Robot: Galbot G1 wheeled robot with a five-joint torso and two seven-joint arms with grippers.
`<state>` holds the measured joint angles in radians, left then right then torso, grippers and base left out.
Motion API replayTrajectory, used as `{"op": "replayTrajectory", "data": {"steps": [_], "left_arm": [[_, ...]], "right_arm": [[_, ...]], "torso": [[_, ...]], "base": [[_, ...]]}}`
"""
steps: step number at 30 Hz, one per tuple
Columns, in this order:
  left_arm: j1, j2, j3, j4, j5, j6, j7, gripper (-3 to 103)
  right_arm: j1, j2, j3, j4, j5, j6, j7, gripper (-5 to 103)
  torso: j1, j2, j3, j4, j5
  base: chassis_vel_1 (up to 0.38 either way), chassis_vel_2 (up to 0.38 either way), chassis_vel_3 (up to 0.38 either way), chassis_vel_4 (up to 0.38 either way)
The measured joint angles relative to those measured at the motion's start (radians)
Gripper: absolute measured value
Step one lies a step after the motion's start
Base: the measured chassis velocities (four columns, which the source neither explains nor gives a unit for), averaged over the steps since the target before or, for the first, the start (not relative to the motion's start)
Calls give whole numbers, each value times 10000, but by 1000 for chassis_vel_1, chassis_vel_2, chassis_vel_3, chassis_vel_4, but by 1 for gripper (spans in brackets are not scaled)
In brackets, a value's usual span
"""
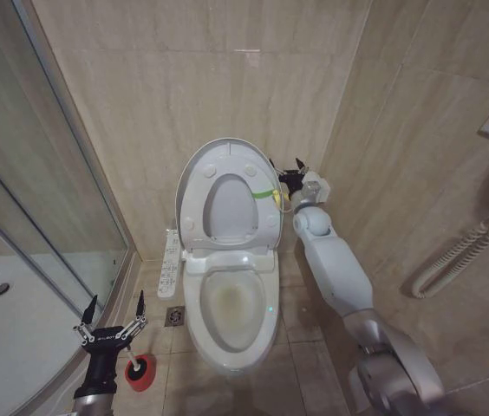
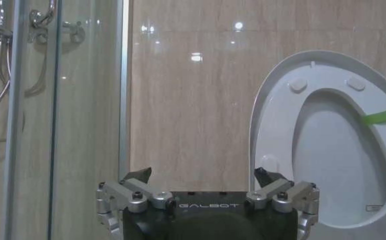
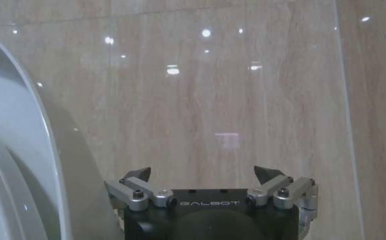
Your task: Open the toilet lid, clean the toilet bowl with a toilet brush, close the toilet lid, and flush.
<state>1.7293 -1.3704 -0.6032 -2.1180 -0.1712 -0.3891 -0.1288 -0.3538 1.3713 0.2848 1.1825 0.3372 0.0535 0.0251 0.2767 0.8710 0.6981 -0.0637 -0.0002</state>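
The toilet lid (image 1: pixel 194 186) stands upright against the back wall, with the ring seat (image 1: pixel 266 217) raised against it and a yellow-green strap (image 1: pixel 267 192) at its right edge. Below them the toilet bowl (image 1: pixel 231 303) lies uncovered, with brownish stains inside. My right gripper (image 1: pixel 295 176) is open beside the lid's right edge, close to the strap. In the right wrist view it (image 3: pixel 206 172) faces the wall tiles with the lid's edge (image 3: pixel 13 150) alongside. My left gripper (image 1: pixel 114 316) hangs open low at the bowl's left, just above the toilet brush's red holder (image 1: pixel 139 371). In the left wrist view it (image 2: pixel 206 175) holds nothing.
A glass shower door (image 1: pixel 54 173) and a white shower tray (image 1: pixel 10 321) close off the left. A white control panel (image 1: pixel 169 264) sticks out at the toilet's left, and a floor drain (image 1: pixel 175 316) lies beside the bowl. A white hose (image 1: pixel 453 256) hangs on the right wall.
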Motion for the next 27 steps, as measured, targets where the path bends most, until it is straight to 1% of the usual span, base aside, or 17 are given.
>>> {"op": "replayTrajectory", "data": {"steps": [5,10,17,20,27], "left_arm": [[0,0,0,0,0,0,0,100],[1,0,0,0,0,0,0,100],[0,0,0,0,0,0,0,100],[0,0,0,0,0,0,0,100],[0,0,0,0,0,0,0,100]], "right_arm": [[-509,-253,-176,658,132,-135,72,100],[-1033,-529,-268,1305,301,-369,126,100],[-1701,-1010,-334,2030,507,-555,136,100],[-2229,-1301,-275,2568,674,-623,191,100],[-2985,-1622,10,3203,821,-641,272,100]], "torso": [[0,1,-1,-2,0],[0,0,0,6,0],[-1,0,0,3,1],[0,0,0,4,1],[-1,0,0,1,1]], "base": [[0,0,0,0],[0,0,0,0],[0,0,0,0],[0,0,0,0],[0,0,0,0]]}}
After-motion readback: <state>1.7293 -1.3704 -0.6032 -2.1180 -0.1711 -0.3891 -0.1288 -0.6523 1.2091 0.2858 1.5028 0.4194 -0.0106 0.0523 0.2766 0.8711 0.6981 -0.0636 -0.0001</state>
